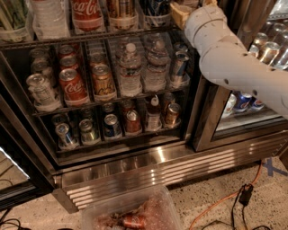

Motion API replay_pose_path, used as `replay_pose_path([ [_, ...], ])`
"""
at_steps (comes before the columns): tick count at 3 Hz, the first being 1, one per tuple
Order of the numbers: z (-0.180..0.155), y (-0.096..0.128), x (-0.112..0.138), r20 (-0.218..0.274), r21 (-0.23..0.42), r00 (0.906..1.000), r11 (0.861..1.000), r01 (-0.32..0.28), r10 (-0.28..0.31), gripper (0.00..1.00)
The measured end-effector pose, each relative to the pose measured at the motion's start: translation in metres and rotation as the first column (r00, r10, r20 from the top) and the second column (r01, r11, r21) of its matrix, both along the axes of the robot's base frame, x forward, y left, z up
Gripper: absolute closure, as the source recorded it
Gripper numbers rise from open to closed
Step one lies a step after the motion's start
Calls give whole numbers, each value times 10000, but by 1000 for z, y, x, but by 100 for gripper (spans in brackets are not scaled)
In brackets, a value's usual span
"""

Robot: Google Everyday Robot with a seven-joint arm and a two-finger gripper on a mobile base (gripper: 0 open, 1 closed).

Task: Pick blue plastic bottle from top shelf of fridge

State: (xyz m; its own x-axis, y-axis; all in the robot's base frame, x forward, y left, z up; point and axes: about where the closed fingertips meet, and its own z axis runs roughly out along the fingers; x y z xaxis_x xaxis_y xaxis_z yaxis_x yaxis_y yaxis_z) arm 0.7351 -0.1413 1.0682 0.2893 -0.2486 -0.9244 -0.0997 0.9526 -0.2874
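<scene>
The fridge fills the view, its left section open to me. The top shelf runs along the upper edge and bears tall bottles in clear trays. Only the bottom of the dark blue-labelled plastic bottle shows at the top edge, right of an amber bottle and the red Coca-Cola bottle. My white arm reaches in from the right. My gripper is at the top edge just right of the blue bottle, mostly cut off by the frame.
Below are racks with cans and water bottles, then small cans. A steel door post and a glass door with cans behind it stand to the right. On the floor lie a clear plastic bin and an orange cable.
</scene>
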Motion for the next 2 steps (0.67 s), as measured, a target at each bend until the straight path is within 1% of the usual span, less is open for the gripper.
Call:
replay_pose_path([
  [2, 4, -5, 4, 64, -23, 9999, 10000, 95, -95, 45],
])
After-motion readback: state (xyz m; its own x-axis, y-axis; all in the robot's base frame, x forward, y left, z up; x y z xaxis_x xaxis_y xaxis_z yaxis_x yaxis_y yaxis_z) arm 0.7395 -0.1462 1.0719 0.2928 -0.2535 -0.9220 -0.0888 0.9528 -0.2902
